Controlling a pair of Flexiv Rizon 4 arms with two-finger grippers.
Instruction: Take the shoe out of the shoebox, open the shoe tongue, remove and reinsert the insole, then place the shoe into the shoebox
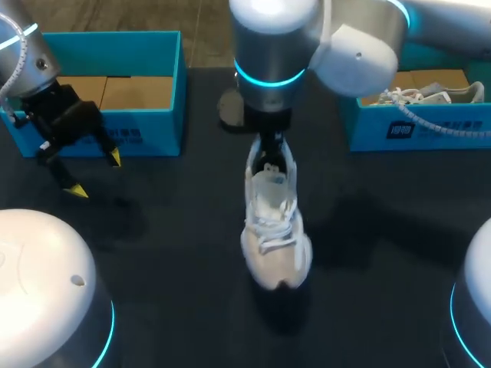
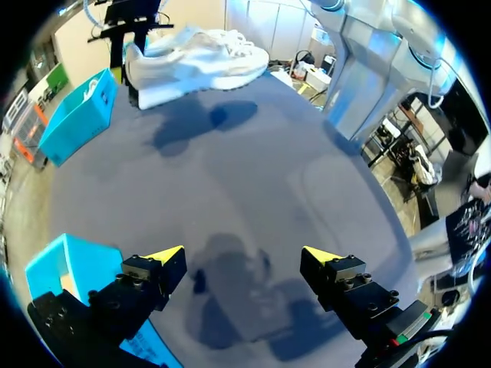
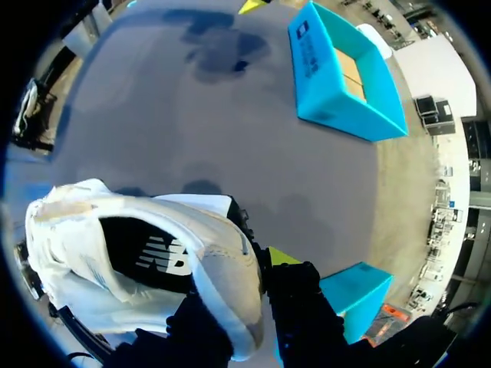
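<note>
- Shows, in right wrist view, right claw point(image 3: 257, 253) clamped on shoe point(image 3: 219, 264) heel, dark insole point(image 3: 153, 257) inside.
- Points toe-first toward robot, lengthwise front to back.
- Holds left claw point(image 2: 244, 261) apart above bench point(image 2: 253, 169).

Before me the dark matte worktop point(image 1: 169, 245) carries an open cyan cardboard shoebox point(image 1: 138, 134) far off on my left and a second cyan cardboard shoebox point(image 1: 430, 132) far off on my right.
</note>
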